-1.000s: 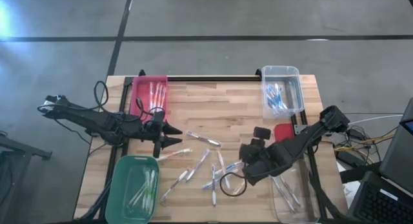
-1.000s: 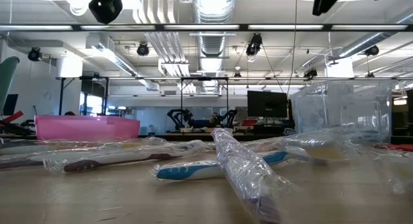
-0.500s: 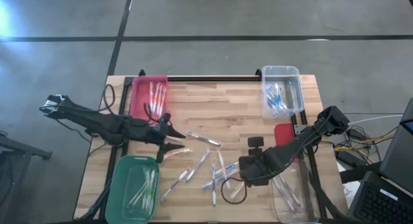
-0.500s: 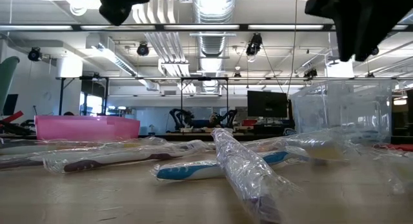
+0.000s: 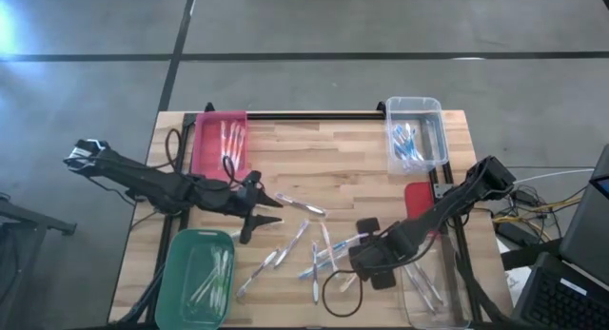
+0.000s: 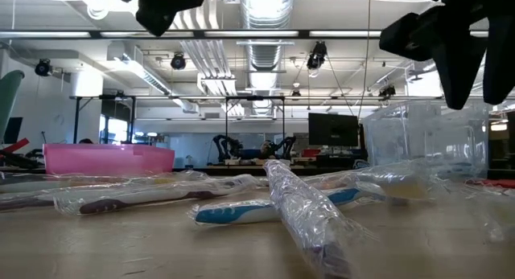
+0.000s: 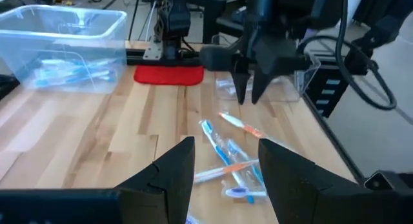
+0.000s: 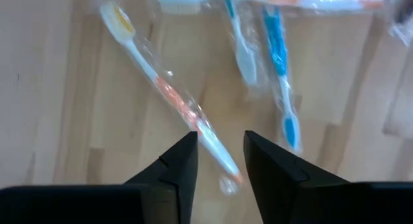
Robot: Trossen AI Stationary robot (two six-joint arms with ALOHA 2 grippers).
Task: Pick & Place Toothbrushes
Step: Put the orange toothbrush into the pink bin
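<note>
Toothbrushes (image 5: 303,237) loose on table, four bins (image 5: 195,278) loaded

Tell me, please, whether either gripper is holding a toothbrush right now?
No. The left gripper and right gripper are both open and empty, above the loose toothbrushes.

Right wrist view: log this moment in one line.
right gripper: open, above orange-handled toothbrush | left gripper: open, empty | loose toothbrushes: mid-table

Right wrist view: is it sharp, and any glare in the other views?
Right wrist view: the orange-handled toothbrush looks soft and smeared. High view: bright glare at the floor's left edge. Low view: ceiling lights blow out, and the wrapped toothbrush nearest the lens blurs.
</note>
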